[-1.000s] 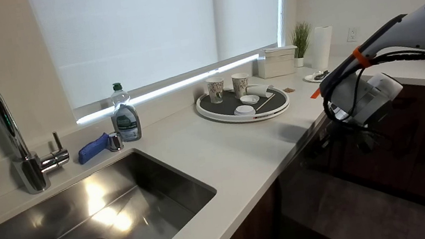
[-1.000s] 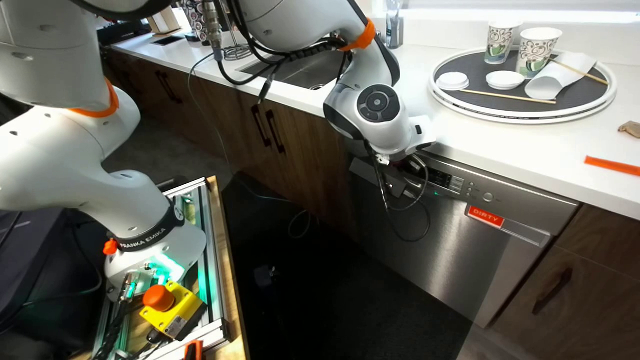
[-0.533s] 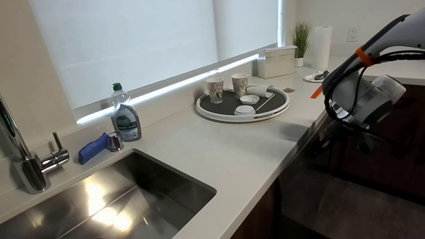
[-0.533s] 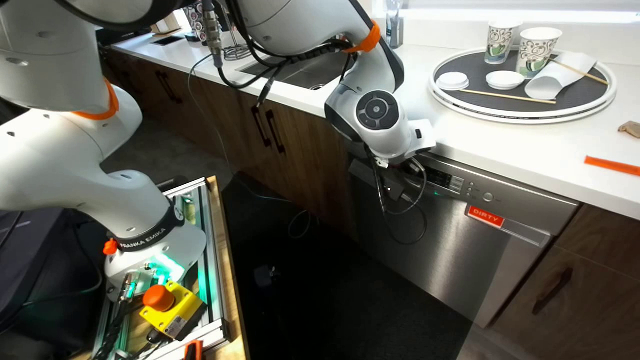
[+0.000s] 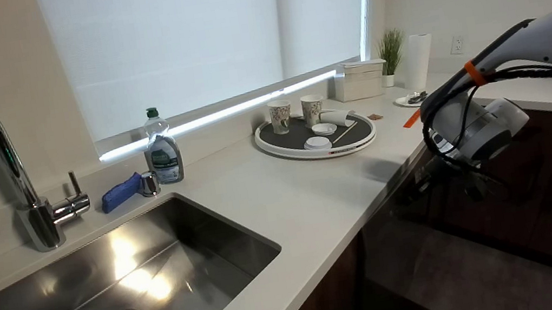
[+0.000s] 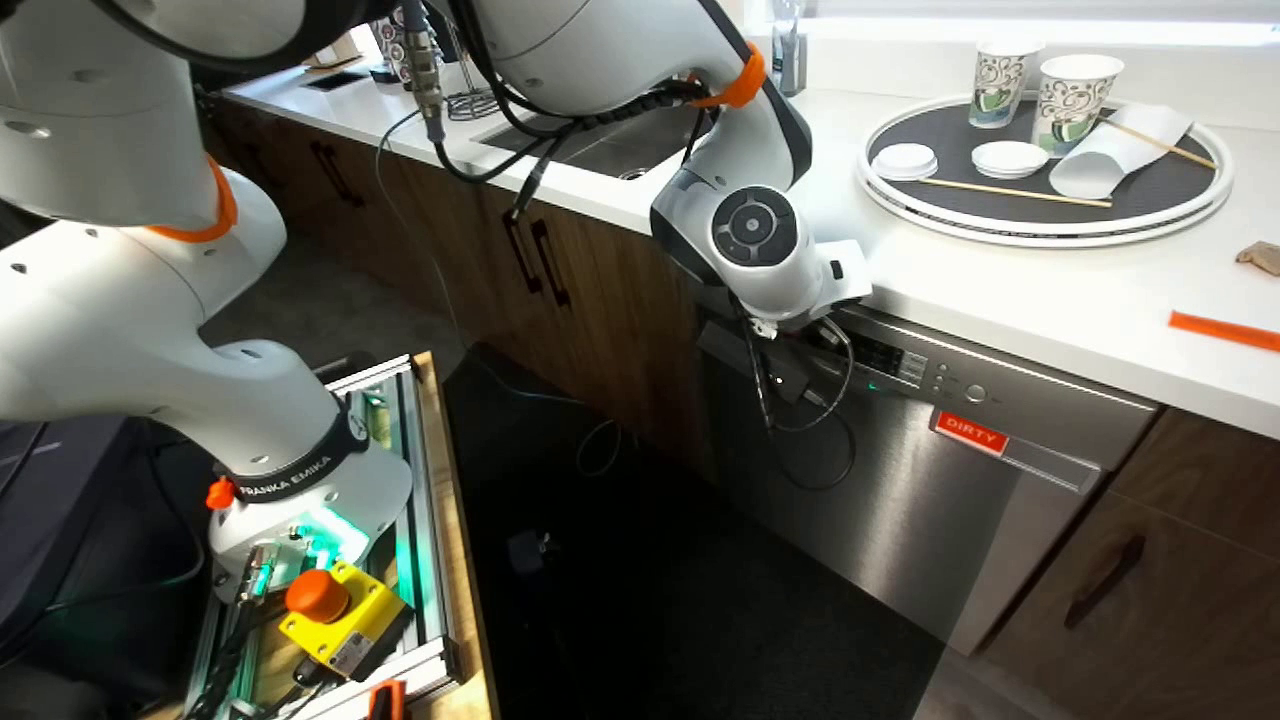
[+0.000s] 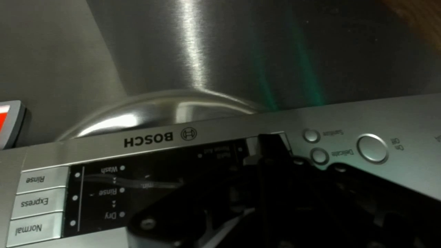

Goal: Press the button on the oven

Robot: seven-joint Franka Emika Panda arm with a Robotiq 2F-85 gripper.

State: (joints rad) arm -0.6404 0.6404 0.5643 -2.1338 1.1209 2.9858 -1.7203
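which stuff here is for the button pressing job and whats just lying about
For the job:
gripper
Bosch appliance, apparently the task's "oven"
its panel buttons; which one is meant isn't clear

Just lying about:
patterned cups and white lids on the round tray
green-capped bottle
blue pad
orange strip
paper roll

On the counter, a round white-rimmed tray carries two upright patterned paper cups, two white lids and two wooden sticks. A green-capped dish-soap bottle stands near the chrome faucet; a potted grass plant stands beside a paper-towel roll.
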